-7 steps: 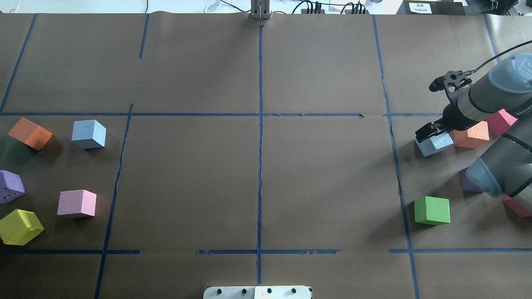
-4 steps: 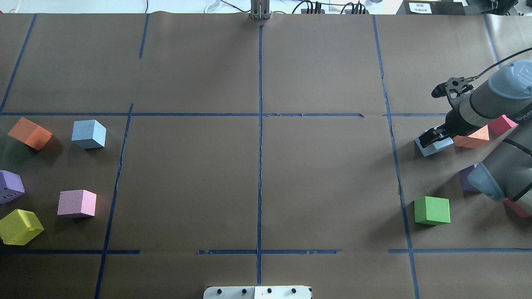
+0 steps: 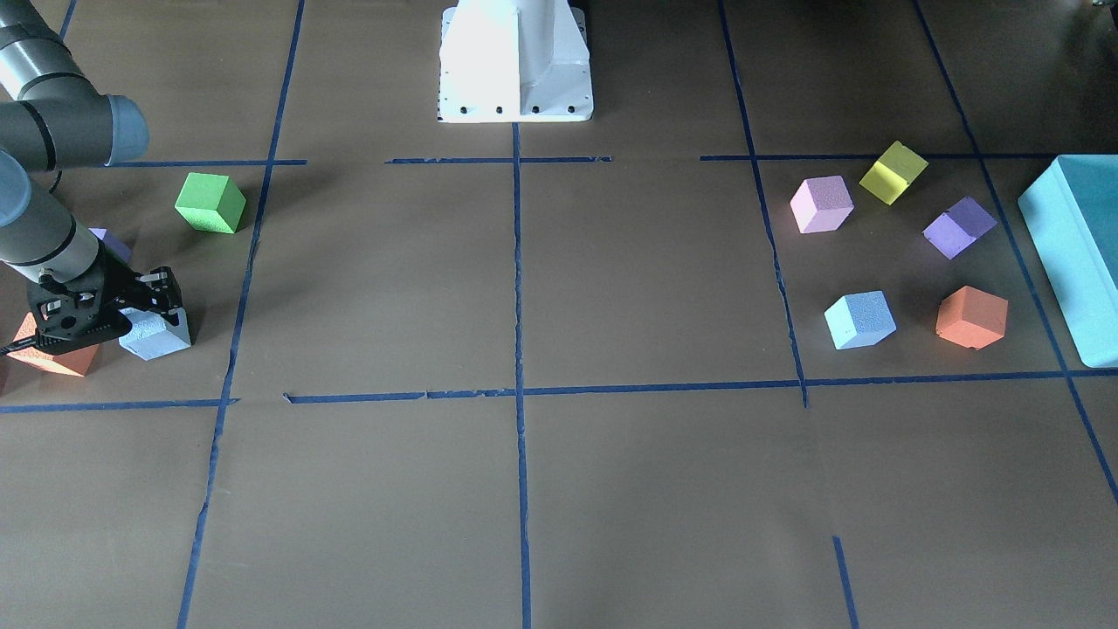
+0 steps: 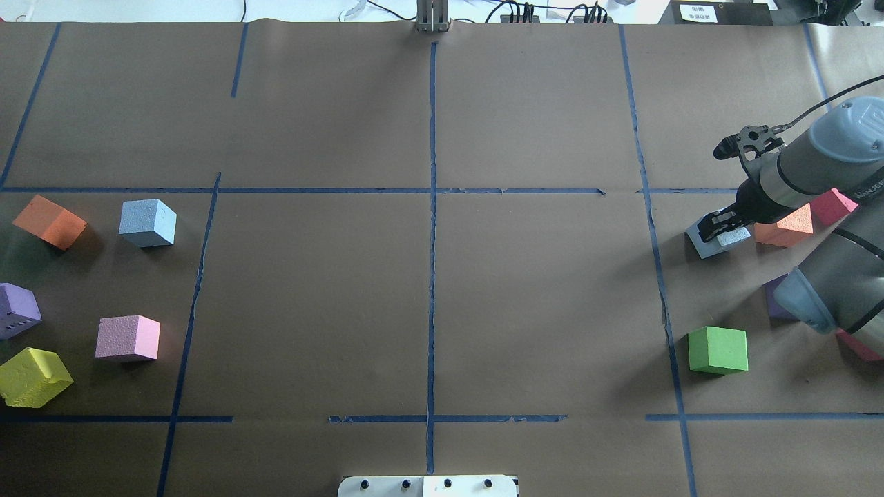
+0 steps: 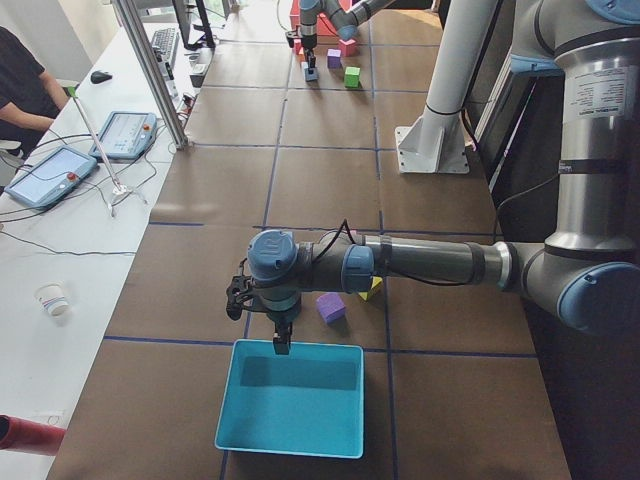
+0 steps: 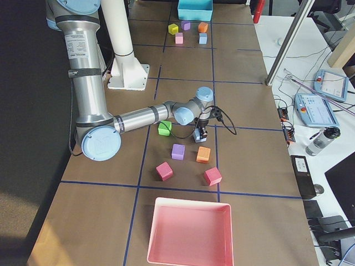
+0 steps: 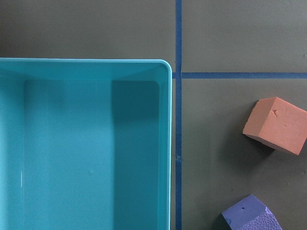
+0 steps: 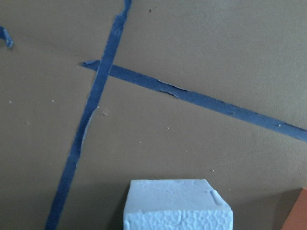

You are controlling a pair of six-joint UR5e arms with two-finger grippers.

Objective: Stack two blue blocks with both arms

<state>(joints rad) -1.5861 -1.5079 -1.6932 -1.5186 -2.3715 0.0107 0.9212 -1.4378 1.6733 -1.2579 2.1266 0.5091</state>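
Note:
One blue block [image 4: 733,237] lies on the table at the right, also in the front view [image 3: 157,336] and the right wrist view [image 8: 177,206]. My right gripper [image 4: 715,231] is down over it, fingers on either side, jaws apparently open; the block rests on the table. The second blue block [image 4: 147,222] stands alone at the left, also in the front view [image 3: 860,320]. My left gripper [image 5: 281,342] shows only in the exterior left view, hovering over the teal box [image 5: 225,440]; I cannot tell whether it is open or shut.
An orange cube [image 4: 784,229] stands near the right blue block, with red [image 4: 832,205], purple [image 4: 777,297] and green [image 4: 718,350] cubes nearby. Orange [image 4: 48,221], purple [image 4: 17,309], pink [image 4: 128,337] and yellow [image 4: 33,376] cubes surround the left block. A pink tray [image 6: 222,206] stands beyond the right cluster.
My right gripper has come down over the right blue block, covering more of its top. The left-side cubes have not moved.

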